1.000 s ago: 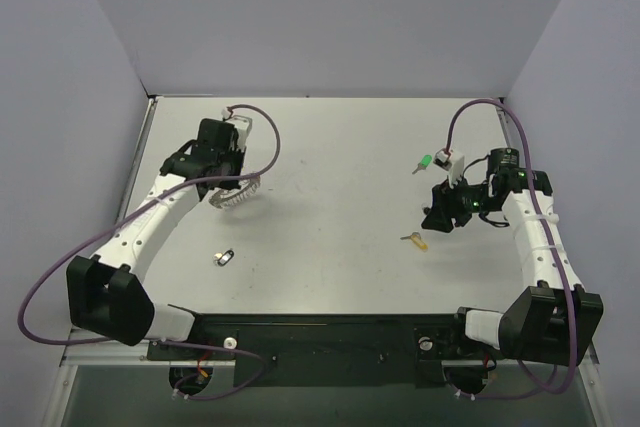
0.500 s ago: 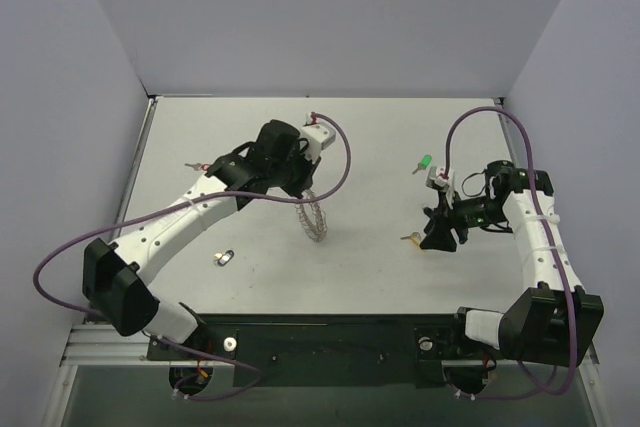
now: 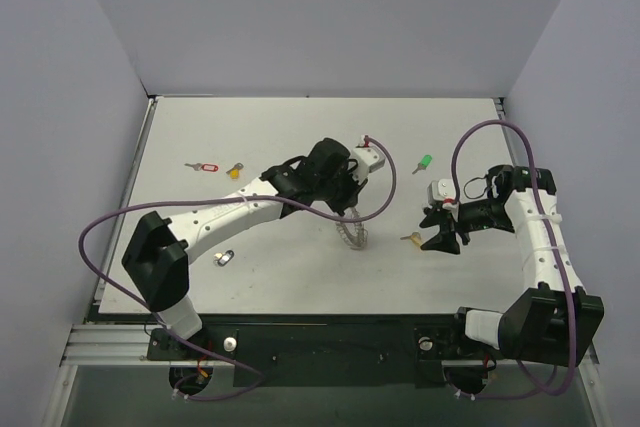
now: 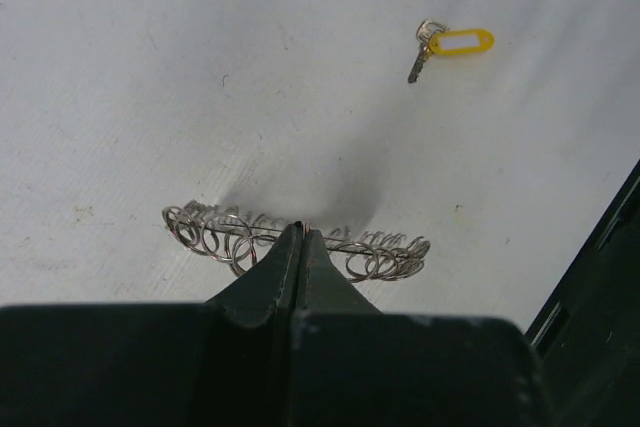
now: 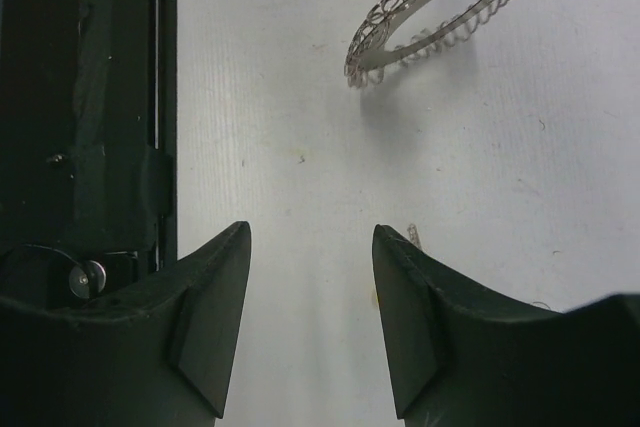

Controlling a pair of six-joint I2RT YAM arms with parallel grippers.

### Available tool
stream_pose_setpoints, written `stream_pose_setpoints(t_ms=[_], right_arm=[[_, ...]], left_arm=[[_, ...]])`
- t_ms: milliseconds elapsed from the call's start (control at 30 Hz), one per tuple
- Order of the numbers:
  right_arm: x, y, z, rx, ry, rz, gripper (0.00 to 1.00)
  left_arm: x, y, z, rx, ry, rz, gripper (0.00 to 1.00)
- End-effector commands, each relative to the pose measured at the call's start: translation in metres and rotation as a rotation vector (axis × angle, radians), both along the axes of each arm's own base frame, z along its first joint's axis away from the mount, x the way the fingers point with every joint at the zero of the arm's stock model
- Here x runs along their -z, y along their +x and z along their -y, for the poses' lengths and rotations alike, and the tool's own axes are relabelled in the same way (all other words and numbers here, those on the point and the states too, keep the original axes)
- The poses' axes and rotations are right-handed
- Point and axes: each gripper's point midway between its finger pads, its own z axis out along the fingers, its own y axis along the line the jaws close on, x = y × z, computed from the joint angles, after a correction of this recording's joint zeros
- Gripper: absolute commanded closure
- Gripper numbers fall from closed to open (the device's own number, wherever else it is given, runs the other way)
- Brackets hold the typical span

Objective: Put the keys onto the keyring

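At the left of the worktop [image 3: 300, 127], note the red key [image 3: 205, 166] and orange key [image 3: 234, 171] lying just beside each other, with the black key [image 3: 224, 258] nearer the arm bases. All three lie loose and well apart from the ring, so judge them as not yet threaded. At centre, the left gripper [image 4: 300, 235] is clamped tight on the keyring [image 4: 390, 255], pinching the wire at the top so the ring hangs on edge. Whether its lower rim touches the surface cannot be told. Read this hold as a presentation: the ring is still being carried toward the other arm, with coils exposed on both sides of the jaws. To the right, the green key [image 3: 424, 162] lies alone toward the far side. The yellow key [image 3: 413, 240] lies flat between the ring and the right gripper [image 3: 437, 232], whose jaws stand apart, empty, and angled low toward that key. Treat the yellow key as the probable next pick. Expect a delicate grasp, since it lies thin and flat against the surface.
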Motion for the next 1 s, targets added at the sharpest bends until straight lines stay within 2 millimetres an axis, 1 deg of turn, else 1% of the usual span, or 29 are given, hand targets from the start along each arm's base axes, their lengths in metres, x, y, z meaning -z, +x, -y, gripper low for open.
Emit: stream_pose_setpoints(t_ms=[0,167,200,233,267,333,400,433,467,500,533,567,600,633,667,700,733,767,800,833,867,967], right_arm=[[-0.019,-0.044,-0.012,-0.037,0.091,-0.151,0.52],[-0.018,-0.045,-0.014,-0.056,0.085,-0.159,0.51],[-0.018,-0.046,-0.014,-0.066,0.077,-0.159,0.51],[-0.017,-0.047,-0.015,-0.077,0.068,-0.169,0.51],[-0.017,-0.047,-0.015,-0.085,0.057,-0.17,0.51],[-0.013,-0.048,-0.014,-0.09,0.03,-0.196,0.51],[-0.008,-0.044,-0.013,-0.084,-0.011,-0.21,0.51],[-0.004,-0.038,-0.014,-0.086,-0.029,-0.196,0.51],[0.001,-0.037,-0.011,-0.053,-0.065,-0.244,0.51],[0.005,-0.022,-0.01,-0.032,-0.089,-0.2,0.52],[0.008,-0.022,-0.013,-0.004,-0.122,-0.251,0.52],[0.013,-0.01,-0.015,0.0,-0.15,-0.205,0.52],[0.014,-0.009,-0.016,0.04,-0.159,-0.24,0.52],[0.017,0.0,-0.019,0.043,-0.168,-0.211,0.52],[0.019,0.001,-0.02,0.069,-0.175,-0.236,0.52],[0.022,0.007,-0.022,0.073,-0.185,-0.22,0.52],[0.025,0.011,-0.025,0.091,-0.188,-0.238,0.52],[0.026,0.013,-0.026,0.103,-0.187,-0.253,0.52],[0.027,0.014,-0.027,0.12,-0.184,-0.274,0.52],[0.028,0.015,-0.027,0.124,-0.183,-0.285,0.52],[0.029,0.016,-0.027,0.138,-0.181,-0.3,0.52],[0.03,0.017,-0.026,0.163,-0.153,-0.329,0.52]], left_arm=[[-0.021,0.011,0.024,-0.014,-0.16,0.053,1.0],[-0.006,0.006,0.022,-0.074,-0.208,0.005,1.0],[0.001,0.004,0.02,-0.096,-0.217,-0.021,1.0],[0.002,0.005,0.019,-0.113,-0.223,-0.028,1.0],[0.009,0.003,0.016,-0.135,-0.227,-0.056,1.0],[0.017,-0.002,0.013,-0.168,-0.244,-0.094,1.0],[0.026,-0.008,0.01,-0.191,-0.265,-0.141,1.0],[0.03,-0.009,0.008,-0.201,-0.268,-0.155,1.0],[0.036,-0.012,0.008,-0.204,-0.274,-0.171,1.0],[0.039,-0.011,0.007,-0.207,-0.276,-0.173,1.0],[0.047,-0.012,0.006,-0.211,-0.261,-0.186,1.0],[0.048,-0.009,0.006,-0.21,-0.26,-0.186,1.0],[0.053,-0.009,0.007,-0.201,-0.253,-0.2,1.0],[0.055,-0.007,0.009,-0.191,-0.246,-0.197,1.0],[0.062,-0.008,0.011,-0.181,-0.235,-0.215,1.0],[0.062,-0.006,0.014,-0.169,-0.226,-0.22,1.0],[0.075,-0.007,0.016,-0.162,-0.199,-0.25,1.0],[0.074,-0.004,0.018,-0.158,-0.188,-0.254,1.0],[0.086,-0.002,0.02,-0.154,-0.166,-0.278,1.0],[0.084,0.003,0.023,-0.153,-0.155,-0.277,1.0],[0.095,0.006,0.024,-0.16,-0.13,-0.289,1.0],[0.103,0.021,0.033,-0.166,-0.085,-0.301,1.0]])
